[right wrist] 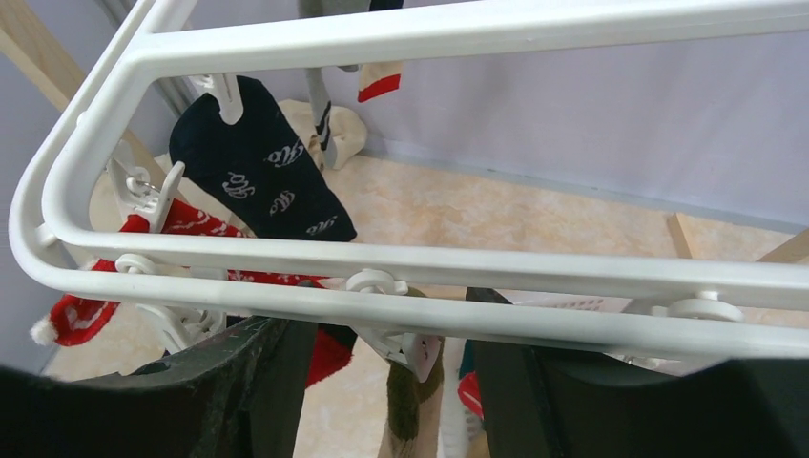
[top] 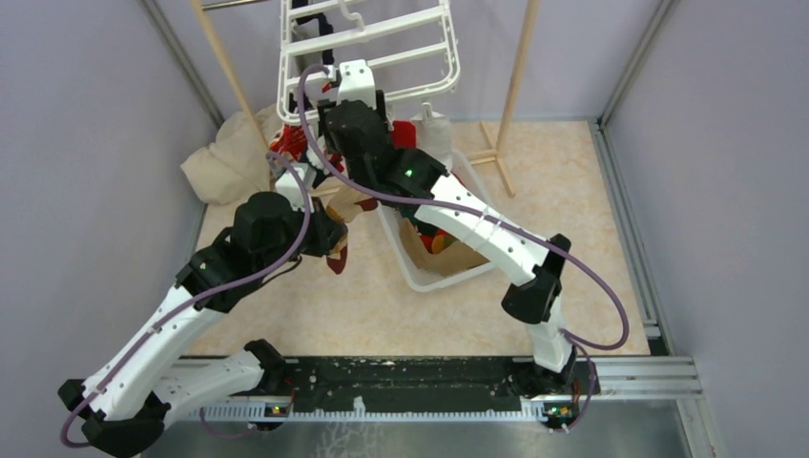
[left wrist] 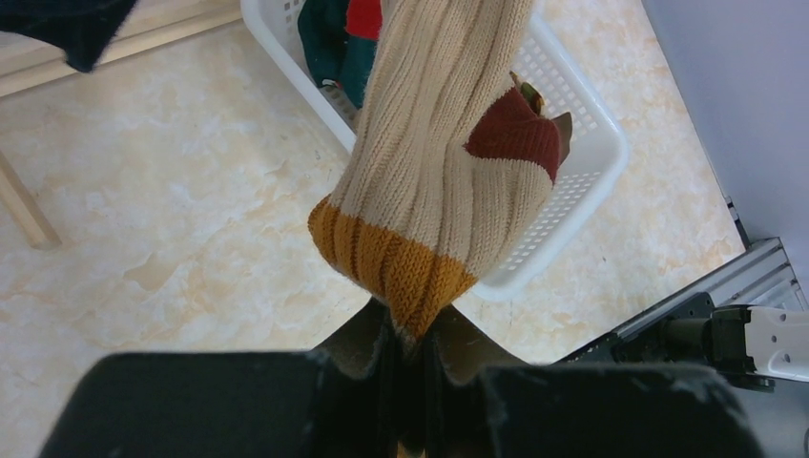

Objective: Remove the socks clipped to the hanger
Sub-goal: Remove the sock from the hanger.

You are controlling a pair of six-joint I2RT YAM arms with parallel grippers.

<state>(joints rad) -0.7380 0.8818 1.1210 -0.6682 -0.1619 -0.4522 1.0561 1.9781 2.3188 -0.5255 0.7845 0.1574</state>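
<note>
The white hanger [top: 367, 43] hangs at the back and its frame [right wrist: 458, 262] fills the right wrist view. A navy patterned sock [right wrist: 258, 181] and a red sock [right wrist: 186, 221] hang from clips at its left. A beige ribbed sock [left wrist: 439, 162] with a mustard band and a dark red heel and toe hangs from a clip [right wrist: 412, 348] by its olive cuff. My left gripper [left wrist: 415, 348] is shut on the mustard band, below the hanger [top: 329, 234]. My right gripper [right wrist: 386, 386] is open, with its fingers on either side of that clip, just under the frame.
A white slatted basket [left wrist: 596, 157] [top: 420, 279] holding green and red socks stands on the floor under the right arm. Wooden poles [top: 520, 67] stand on either side of the hanger. A beige cloth heap [top: 229, 157] lies at the back left. Grey walls close in both sides.
</note>
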